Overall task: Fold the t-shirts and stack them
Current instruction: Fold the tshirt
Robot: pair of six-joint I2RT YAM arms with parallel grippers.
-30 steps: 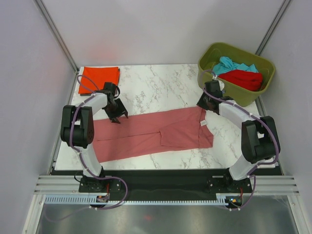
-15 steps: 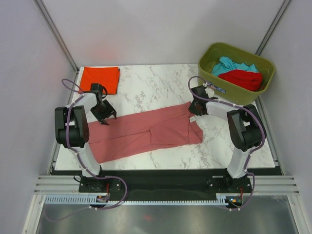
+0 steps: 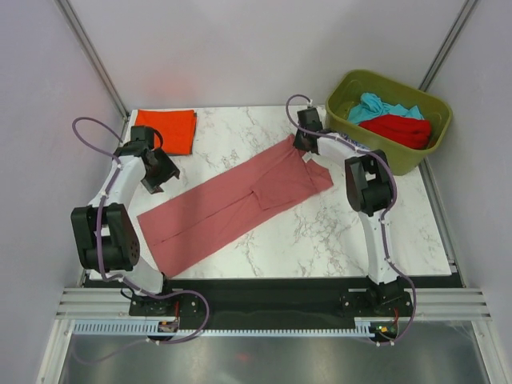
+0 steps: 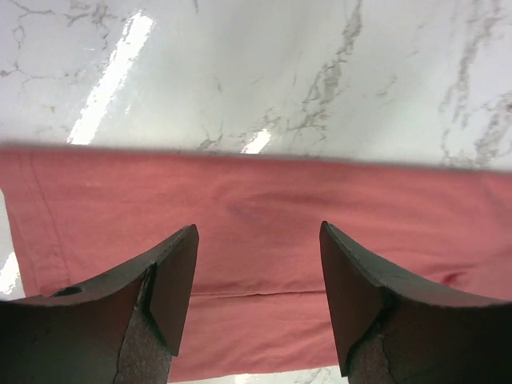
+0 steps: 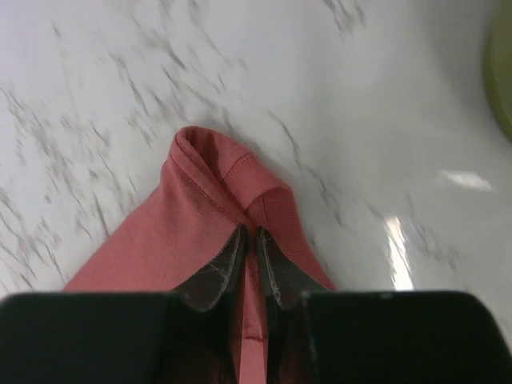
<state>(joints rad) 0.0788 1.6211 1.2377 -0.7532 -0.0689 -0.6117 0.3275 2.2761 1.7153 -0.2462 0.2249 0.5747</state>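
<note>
Fingers of the right end effector (image 5: pixel 249 250) are clenched on a bunched edge of the pink t-shirt (image 5: pixel 192 224), near the green bin (image 3: pixel 376 150). The left end effector (image 4: pixel 256 232) is released, jaws spread above the shirt's left part. The shirt lies diagonally across the desk (image 3: pixel 240 136). An orange t-shirt (image 3: pixel 164 130) lies folded at the far left corner.
</note>
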